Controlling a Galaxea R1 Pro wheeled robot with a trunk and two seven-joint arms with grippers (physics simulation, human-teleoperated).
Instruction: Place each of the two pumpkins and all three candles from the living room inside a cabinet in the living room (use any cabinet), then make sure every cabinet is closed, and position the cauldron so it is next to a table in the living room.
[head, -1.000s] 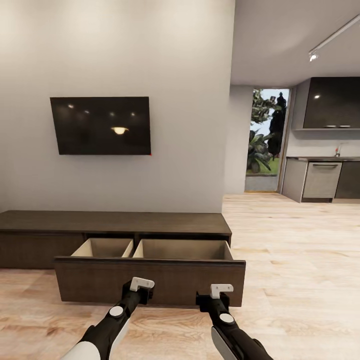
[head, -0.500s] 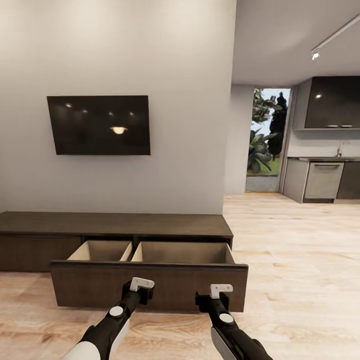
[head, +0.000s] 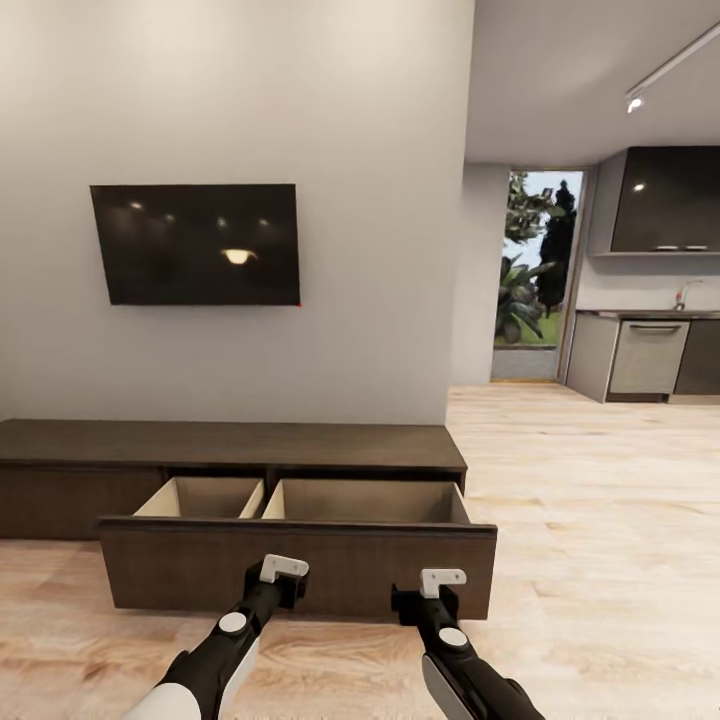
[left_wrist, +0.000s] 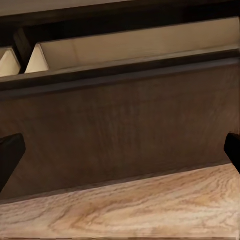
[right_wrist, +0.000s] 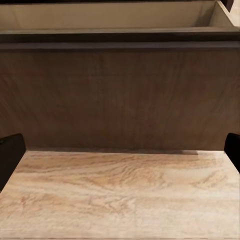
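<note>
A black TV (head: 195, 244) is seen wall-mounted at left. Below it, the cabinet (head: 230, 445) runs along the wall, its wide front (head: 297, 566) pulled out, two pale compartments exposed. The left gripper (head: 283, 572) is held just before that front, fingers (left_wrist: 10, 157) spread apart, nothing held. The right gripper (head: 441, 580) is likewise parted and unloaded. Kitchen cupboards (head: 665, 200) are noted far right.
</note>
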